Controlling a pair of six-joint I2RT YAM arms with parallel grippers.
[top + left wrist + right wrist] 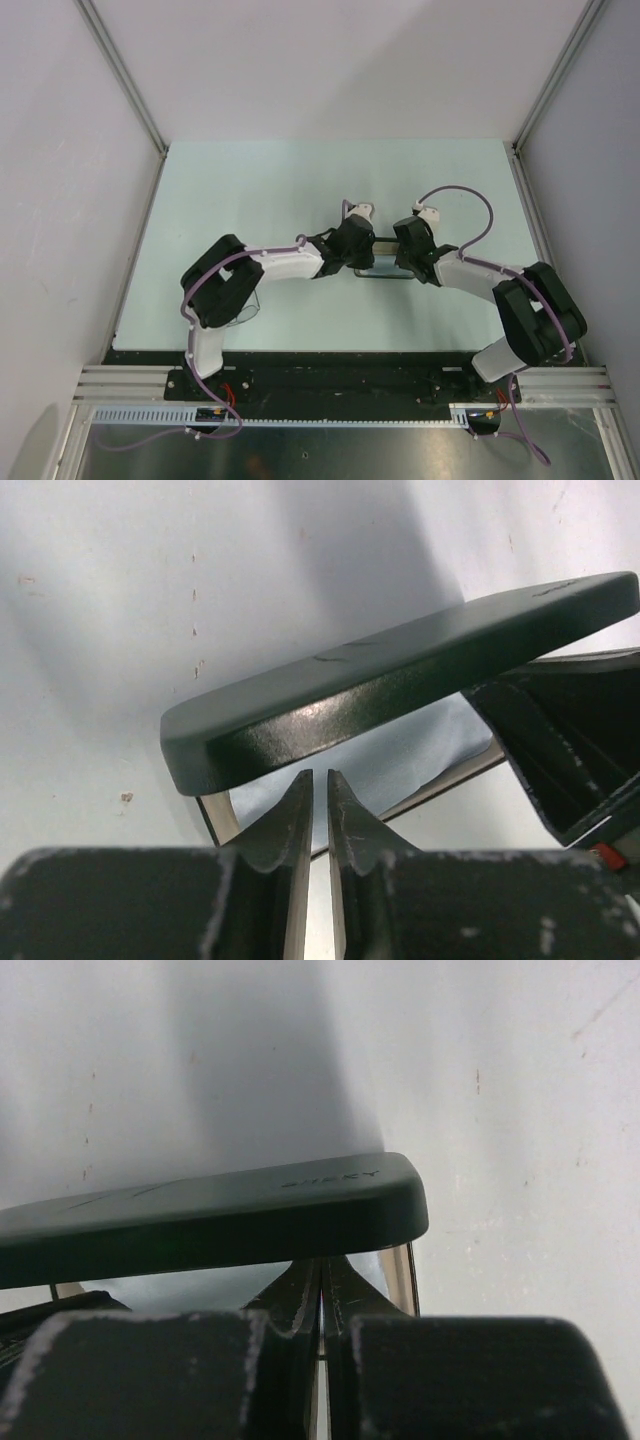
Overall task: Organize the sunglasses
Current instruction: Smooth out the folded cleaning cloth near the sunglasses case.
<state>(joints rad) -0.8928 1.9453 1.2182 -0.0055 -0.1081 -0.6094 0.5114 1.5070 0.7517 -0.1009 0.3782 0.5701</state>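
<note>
Top external view takes in the pale green table [250,200], with the left arm [270,268] and right arm [480,275] reaching inward so their wrists meet over one spot near the middle. Between them lies the black oblong case [383,262], one arm at each short end. This reads as a two-sided hold, meant to keep the case from sliding while it is worked on.

Both wrist views show the lid [400,680] raised at a slant over the base rim [215,815], hinged partly open rather than flat. A pale blue cloth [400,755] lies inside the base, under the lid.

The left gripper [318,778] points in beneath the lid's edge. Its fingers are drawn nearly together with only a thin slit between them. I cannot tell whether they nip the rim or the cloth, or merely rest there.

The right gripper [322,1262] sits under the opposite end of the lid with its fingers pressed tight together. Nothing shows between them, so it seems to be propping or bracing rather than carrying.

The sunglasses do not show in any view. They may lie in the case under the cloth and lid, but that is a guess. If so, the step in hand looks like closing the lid, and the risk is trapping a fingertip or a fold of cloth.
</note>
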